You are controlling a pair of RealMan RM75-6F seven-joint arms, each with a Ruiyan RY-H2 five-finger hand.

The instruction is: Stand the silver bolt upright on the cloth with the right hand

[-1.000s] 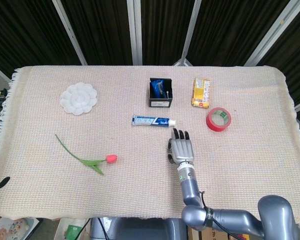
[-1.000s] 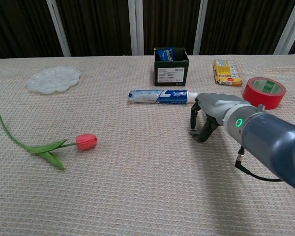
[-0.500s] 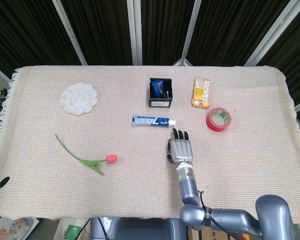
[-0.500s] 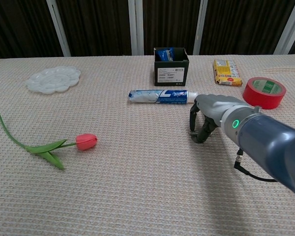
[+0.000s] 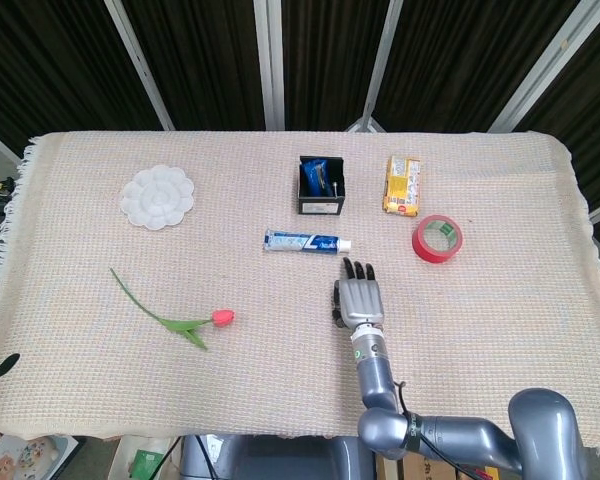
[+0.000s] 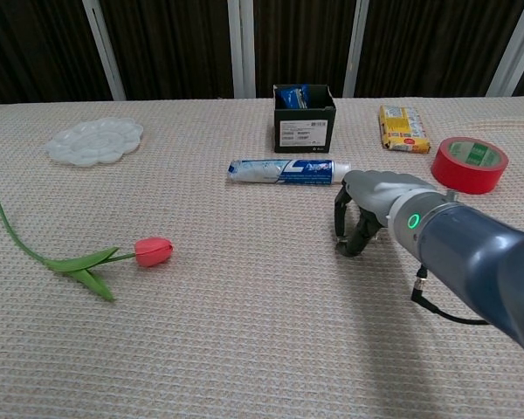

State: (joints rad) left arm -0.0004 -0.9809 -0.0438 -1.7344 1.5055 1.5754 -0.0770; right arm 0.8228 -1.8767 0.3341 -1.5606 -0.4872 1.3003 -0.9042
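The robot's right hand [image 6: 367,214] arches just before the blue-and-white toothpaste tube [image 6: 284,170], fingers [image 6: 342,225] curled around a barely visible silver bolt, which could topple on the woven beige cloth [image 6: 244,332].

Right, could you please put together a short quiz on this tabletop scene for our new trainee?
1. Multiple choice: which thing lies just beyond the fingertips of the right robot hand? A) toothpaste tube B) tulip C) white palette
2. True or false: in the head view, the red tape roll lies to the left of the toothpaste tube.
3. Fill in: the blue packets stand inside the ____ box.

Key: 1 A; 2 false, it lies to the right; 3 black.
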